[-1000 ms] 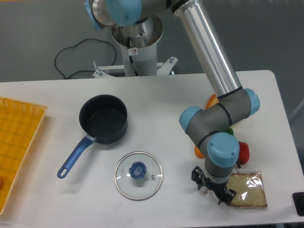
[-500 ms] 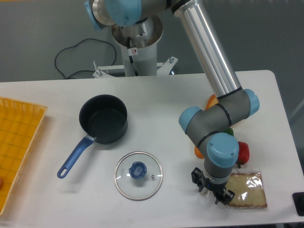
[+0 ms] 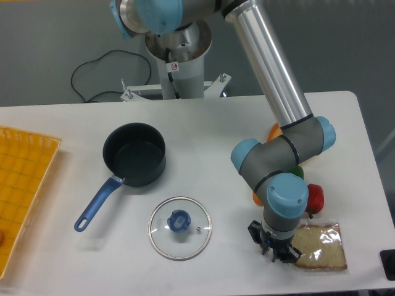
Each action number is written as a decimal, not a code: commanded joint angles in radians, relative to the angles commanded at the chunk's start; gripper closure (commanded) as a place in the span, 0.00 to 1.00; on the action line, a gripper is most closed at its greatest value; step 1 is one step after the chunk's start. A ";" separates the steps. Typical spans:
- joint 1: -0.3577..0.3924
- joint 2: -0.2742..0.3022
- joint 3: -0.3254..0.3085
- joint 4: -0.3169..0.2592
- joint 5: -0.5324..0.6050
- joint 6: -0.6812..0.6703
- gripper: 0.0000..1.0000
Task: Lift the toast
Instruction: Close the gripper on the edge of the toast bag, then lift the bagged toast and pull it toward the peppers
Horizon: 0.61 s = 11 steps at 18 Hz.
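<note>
The claw (image 3: 274,245) is down low over the bench (image 3: 203,129), right at the left edge of the toast (image 3: 321,246). The fingers look fairly close together, but I honestly can't tell if they're open or pinching the plastic wrap, since the wrist blocks most of it. The toast lies flat just to the claw's right, near the front edge of the bench, with its clear wrapper catching the light. Looks to me like the approach/grasp step: it's lined up on the slice's near edge but nothing's lifted yet. Next it probably needs to settle around that edge, close firmly and lift straight up. Just behind the claw sit a red pepper (image 3: 316,197) and some orange stuff, mostly hidden by the arm. Off to the left are a glass lid (image 3: 180,228), a dark pot (image 3: 134,154) and a yellow tray (image 3: 21,185).
</note>
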 joint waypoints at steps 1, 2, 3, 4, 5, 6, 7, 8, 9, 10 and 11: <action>0.000 0.000 0.000 0.000 0.002 0.000 0.91; 0.000 0.000 0.000 0.000 0.000 0.000 0.94; 0.000 0.000 0.000 0.000 0.000 0.000 0.97; 0.000 0.000 0.000 0.000 0.002 0.000 0.98; 0.000 0.002 0.000 0.000 0.002 0.000 1.00; -0.002 0.005 -0.003 0.000 0.002 0.000 1.00; -0.003 0.009 -0.005 0.000 0.002 0.000 1.00; -0.005 0.012 -0.005 -0.002 0.002 0.000 1.00; -0.011 0.018 -0.008 -0.002 0.002 0.000 1.00; -0.012 0.023 -0.009 -0.002 0.002 -0.002 1.00; -0.012 0.032 -0.012 -0.002 0.002 -0.002 1.00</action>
